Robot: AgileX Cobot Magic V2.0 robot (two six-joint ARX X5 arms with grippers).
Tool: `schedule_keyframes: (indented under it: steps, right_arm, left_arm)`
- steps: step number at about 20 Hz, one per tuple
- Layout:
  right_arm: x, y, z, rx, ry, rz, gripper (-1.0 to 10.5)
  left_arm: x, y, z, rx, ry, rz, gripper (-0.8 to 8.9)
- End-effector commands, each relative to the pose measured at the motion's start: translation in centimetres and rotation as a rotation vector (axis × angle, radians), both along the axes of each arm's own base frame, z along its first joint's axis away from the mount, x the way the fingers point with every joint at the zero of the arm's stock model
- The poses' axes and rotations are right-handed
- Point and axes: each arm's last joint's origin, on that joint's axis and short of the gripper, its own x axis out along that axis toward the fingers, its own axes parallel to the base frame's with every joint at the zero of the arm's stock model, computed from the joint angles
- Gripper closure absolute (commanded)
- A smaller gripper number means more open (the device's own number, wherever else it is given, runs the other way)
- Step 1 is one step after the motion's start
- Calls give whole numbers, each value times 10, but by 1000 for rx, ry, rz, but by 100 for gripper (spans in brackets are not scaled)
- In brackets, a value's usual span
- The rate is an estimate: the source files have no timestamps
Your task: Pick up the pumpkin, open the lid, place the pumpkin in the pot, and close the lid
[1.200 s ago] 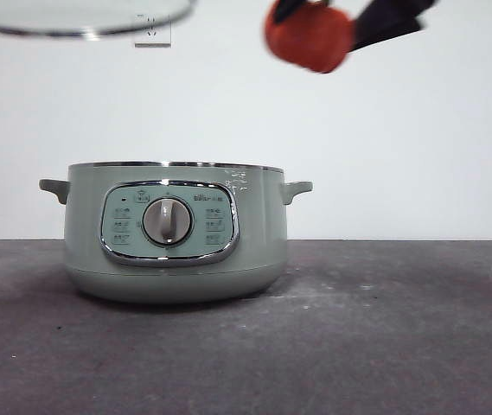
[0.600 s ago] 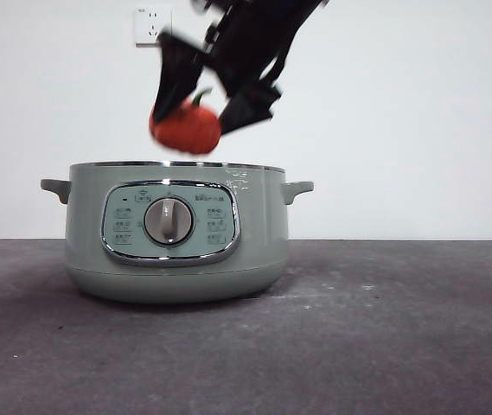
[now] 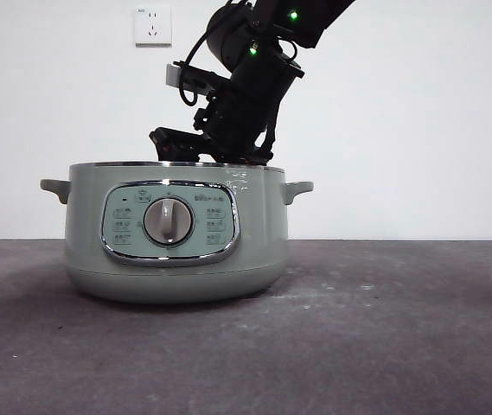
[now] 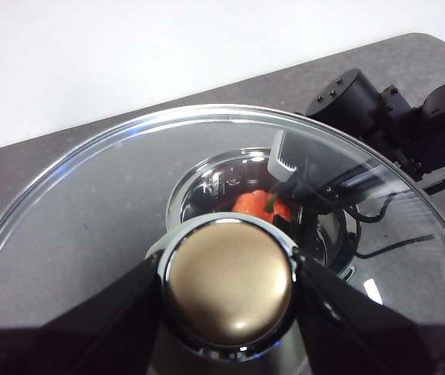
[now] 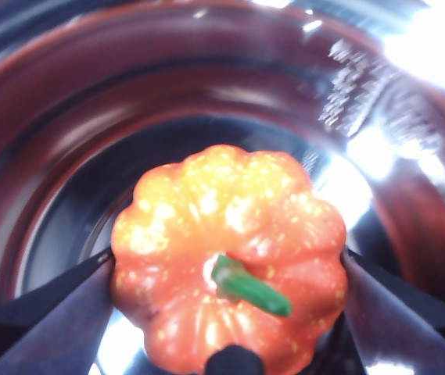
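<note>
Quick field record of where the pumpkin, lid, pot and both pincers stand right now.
pumpkin: inside the pot, clamped between the right pincer's jaws
right pincer: reaching down into the pot from above, shut on the pumpkin
lid: off the pot, held above it by its knob
left pincer: shut on the lid's knob
pot: open, upright on the table

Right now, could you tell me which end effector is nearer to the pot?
Right. The right end effector is down inside the pot, gripping the pumpkin; the left end effector holds the lid above it.
</note>
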Motion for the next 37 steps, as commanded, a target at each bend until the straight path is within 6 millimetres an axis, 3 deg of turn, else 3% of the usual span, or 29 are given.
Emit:
schedule_keyframes:
  steps: [1, 3, 6, 8, 10, 15, 19, 22, 25, 29, 37]
  right_arm:
    - [-1, 3, -22, -59, 66, 10, 958]
    - [-5, 5, -23, -78, 65, 40, 907]
    - [-5, 7, -22, -71, 54, 43, 477]
    - [-4, 8, -20, -68, 46, 41, 380]
    - [-2, 9, -10, -51, 30, 32, 370]
    - [-10, 0, 48, -10, -70, -19, 370]
    - [-37, -49, 127, -8, -186, -245, 376]
    - [-77, -96, 190, 98, -222, -332, 379]
    - [-122, -129, 229, 137, -259, -334, 379]
    - [-169, -159, 257, 177, -299, -330, 379]
    - [-203, -180, 266, 169, -285, -326, 379]
  left_arm:
    - [-3, 1, 7, -22, -61, 3, 822]
    - [-3, 1, 7, -22, -60, 3, 822]
    - [-3, 1, 7, -20, -56, 3, 822]
    - [-3, 1, 6, -20, -56, 3, 822]
    - [-3, 1, 6, -20, -56, 3, 822]
    - [-1, 1, 8, -25, -71, 2, 822]
    - [19, -5, 5, -24, -49, -11, 822]
    - [52, -16, -4, -27, -2, -57, 822]
    - [87, -31, -14, -27, 6, -83, 822]
    - [135, -56, -37, -18, 35, -122, 822]
    - [183, -89, -75, -4, 72, -167, 822]
